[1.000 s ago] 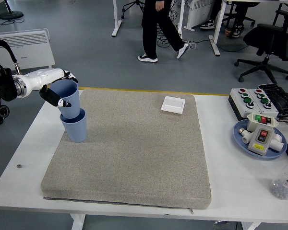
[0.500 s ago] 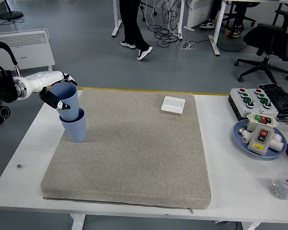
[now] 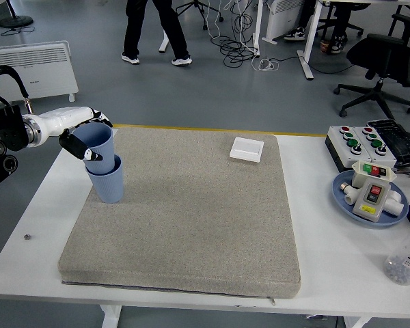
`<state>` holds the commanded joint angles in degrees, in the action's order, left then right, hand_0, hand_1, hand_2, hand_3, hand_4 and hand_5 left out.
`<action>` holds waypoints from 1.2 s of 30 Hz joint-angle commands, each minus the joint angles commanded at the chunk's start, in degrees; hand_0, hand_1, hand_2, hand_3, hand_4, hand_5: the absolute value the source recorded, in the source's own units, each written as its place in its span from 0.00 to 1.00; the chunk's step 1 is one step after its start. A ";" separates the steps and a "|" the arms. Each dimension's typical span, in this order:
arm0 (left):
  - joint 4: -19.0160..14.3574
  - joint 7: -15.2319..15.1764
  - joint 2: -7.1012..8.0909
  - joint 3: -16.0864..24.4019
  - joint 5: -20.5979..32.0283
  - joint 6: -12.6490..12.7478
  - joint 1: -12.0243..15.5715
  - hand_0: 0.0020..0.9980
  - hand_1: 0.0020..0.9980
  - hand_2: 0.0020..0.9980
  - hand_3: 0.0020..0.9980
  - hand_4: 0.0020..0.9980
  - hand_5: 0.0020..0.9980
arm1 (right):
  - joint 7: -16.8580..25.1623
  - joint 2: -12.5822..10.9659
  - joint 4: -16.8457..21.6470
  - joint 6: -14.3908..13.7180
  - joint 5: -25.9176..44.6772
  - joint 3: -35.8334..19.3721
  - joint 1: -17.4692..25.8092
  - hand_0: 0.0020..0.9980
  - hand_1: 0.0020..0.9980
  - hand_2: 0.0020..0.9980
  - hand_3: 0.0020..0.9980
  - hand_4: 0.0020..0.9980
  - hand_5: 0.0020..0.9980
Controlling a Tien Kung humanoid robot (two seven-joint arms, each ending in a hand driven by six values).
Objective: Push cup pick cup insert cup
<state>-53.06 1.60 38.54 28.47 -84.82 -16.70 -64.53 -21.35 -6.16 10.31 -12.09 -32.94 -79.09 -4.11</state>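
Fingers [image 3: 89, 154] of left hand [image 3: 82, 133] grip upper cup [image 3: 99, 141], tilted.

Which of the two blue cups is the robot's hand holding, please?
The upper cup, gripped by the left hand and nested in the lower cup, which stands untouched on the mat.

Single head view, high, looking down over table [image 3: 314, 287]

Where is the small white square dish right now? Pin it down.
In the head view, the white dish lies on the grey mat near its far right corner, left of the button box.
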 joint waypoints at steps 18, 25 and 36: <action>1.30 0.73 -0.90 -0.25 3.52 -0.65 -0.19 0.84 0.89 1.00 0.91 1.00 0.52 | 0.03 0.06 0.00 0.04 -0.14 -0.02 -0.09 0.68 0.62 0.65 0.61 0.15 0.57; 1.89 -0.22 -1.03 -0.12 4.86 0.14 0.02 0.91 0.94 1.00 0.98 1.00 0.58 | 0.04 0.08 0.00 0.06 -0.09 -0.01 0.03 0.68 0.62 0.65 0.61 0.15 0.56; -0.05 -8.34 -0.41 5.66 5.28 7.80 2.56 0.90 0.93 1.00 0.99 1.00 0.60 | 0.12 0.19 0.00 0.07 -0.15 -0.25 0.47 0.68 0.62 0.65 0.61 0.15 0.57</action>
<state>-53.12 -6.74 38.13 34.13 -79.55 -8.90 -61.97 -21.24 -5.97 10.31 -12.02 -33.08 -79.33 -3.64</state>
